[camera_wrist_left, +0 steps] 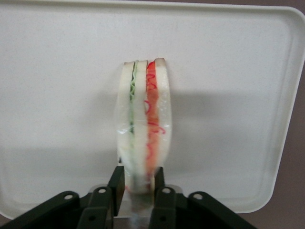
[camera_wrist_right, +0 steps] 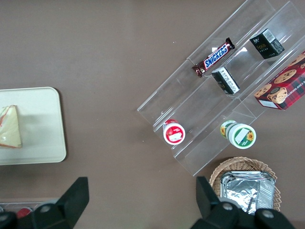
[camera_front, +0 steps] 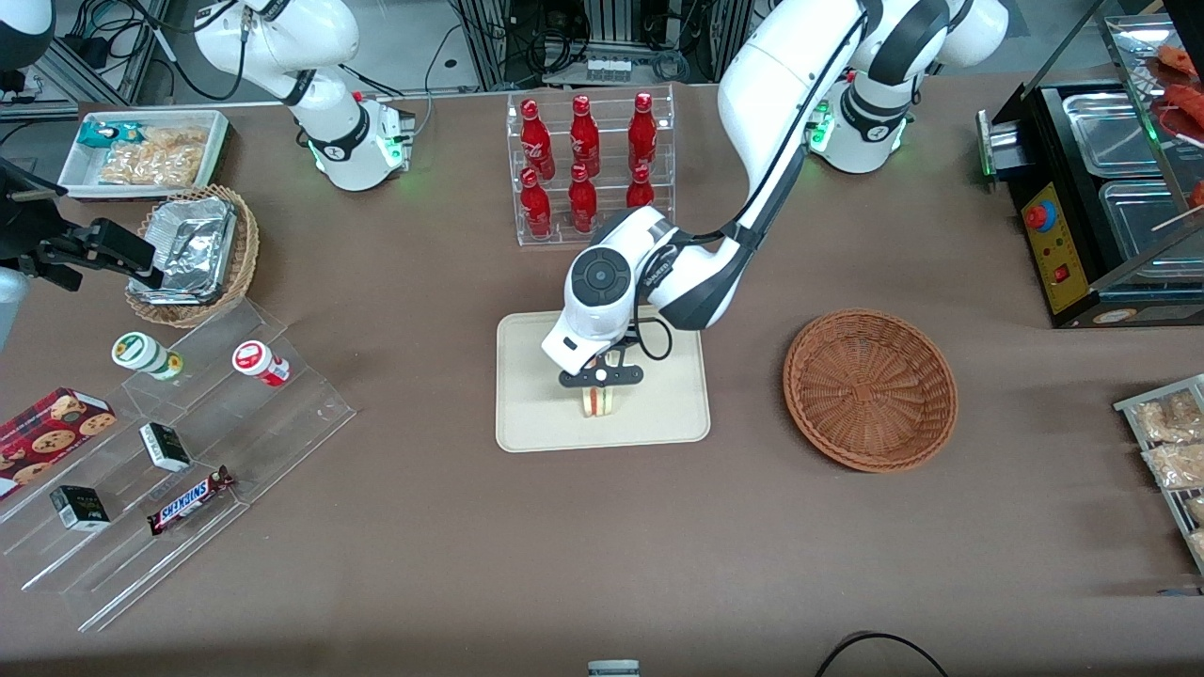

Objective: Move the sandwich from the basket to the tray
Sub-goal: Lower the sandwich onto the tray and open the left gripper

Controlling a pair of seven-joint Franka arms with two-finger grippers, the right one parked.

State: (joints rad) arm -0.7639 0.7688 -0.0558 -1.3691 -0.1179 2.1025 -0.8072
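The sandwich (camera_front: 598,404) (camera_wrist_left: 143,114) (camera_wrist_right: 9,128) is on edge at the cream tray (camera_front: 536,414) (camera_wrist_left: 57,95) (camera_wrist_right: 43,124), its red and green filling facing up. My left gripper (camera_front: 599,395) (camera_wrist_left: 139,179) reaches down over the tray and is shut on the sandwich, with one black finger against each bread face. I cannot tell whether the sandwich rests on the tray or hangs just above it. The reddish-brown wicker basket (camera_front: 870,390) sits beside the tray toward the working arm's end, with nothing in it.
A clear rack of red bottles (camera_front: 588,169) stands farther from the front camera than the tray. Toward the parked arm's end are a tan basket with foil containers (camera_front: 193,254), a stepped acrylic shelf of snacks (camera_front: 188,442) and a white bin (camera_front: 146,150). A black warmer (camera_front: 1101,197) stands at the working arm's end.
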